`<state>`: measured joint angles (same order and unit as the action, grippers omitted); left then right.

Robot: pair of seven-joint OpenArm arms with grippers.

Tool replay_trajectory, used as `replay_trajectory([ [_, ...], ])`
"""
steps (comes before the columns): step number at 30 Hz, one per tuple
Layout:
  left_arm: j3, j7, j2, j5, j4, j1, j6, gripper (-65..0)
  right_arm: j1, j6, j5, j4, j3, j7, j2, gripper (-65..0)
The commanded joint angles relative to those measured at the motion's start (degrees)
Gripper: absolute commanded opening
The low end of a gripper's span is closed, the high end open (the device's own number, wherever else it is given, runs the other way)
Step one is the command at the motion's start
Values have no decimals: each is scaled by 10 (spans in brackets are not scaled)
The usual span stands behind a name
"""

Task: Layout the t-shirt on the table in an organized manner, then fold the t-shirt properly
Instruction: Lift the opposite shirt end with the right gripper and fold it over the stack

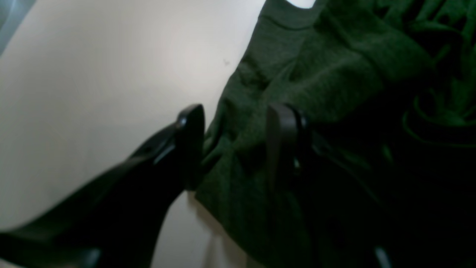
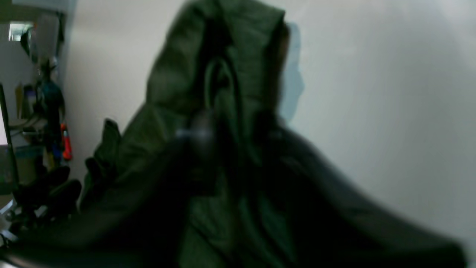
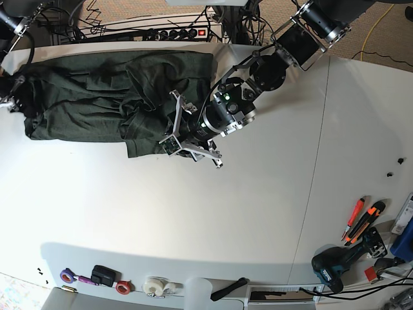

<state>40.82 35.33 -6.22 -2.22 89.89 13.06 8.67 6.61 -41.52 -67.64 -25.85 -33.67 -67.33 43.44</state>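
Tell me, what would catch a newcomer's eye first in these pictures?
Most striking is the big dark green t-shirt, rumpled and stretched across the far left of the white table. Next is the left gripper reaching from the top of the base view, its black fingers spread astride the shirt's edge. Along the near edge lie tape rolls, and at the lower right some orange-handled tools.
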Motion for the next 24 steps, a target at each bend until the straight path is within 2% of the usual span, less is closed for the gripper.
replay_trajectory([
  [1,-2,-13,6,10,18,12,-19,-394,-6,15,47,3,7,-41,2,-601],
  [2,-2,-13,6,21,24,12,-38,-409,-6,15,33,3,7,-43,2,-650],
  [4,-2,-9,6,48,43,12,-70,-435,-6,15,-16,3,5,-60,2,-650],
  [7,-2,24,6,79,70,12,-93,-446,-6,15,-119,-13,-8,-115,2,-650],
  [9,-2,50,4,91,82,10,-103,-446,-6,15,-174,-39,-26,-127,2,-650],
  [13,-2,76,3,102,88,5,-113,-446,-10,15,-174,-111,-67,-127,0,-650],
  [17,-2,78,3,102,88,-1,-113,-447,-30,15,-174,-205,-76,-127,-7,-650],
  [20,-2,82,3,114,88,-2,-113,-447,-56,15,-174,-298,-76,-127,-31,-650],
  [24,-2,88,3,134,88,-2,-124,-458,-98,15,-174,-435,-76,-127,-84,-650],
])
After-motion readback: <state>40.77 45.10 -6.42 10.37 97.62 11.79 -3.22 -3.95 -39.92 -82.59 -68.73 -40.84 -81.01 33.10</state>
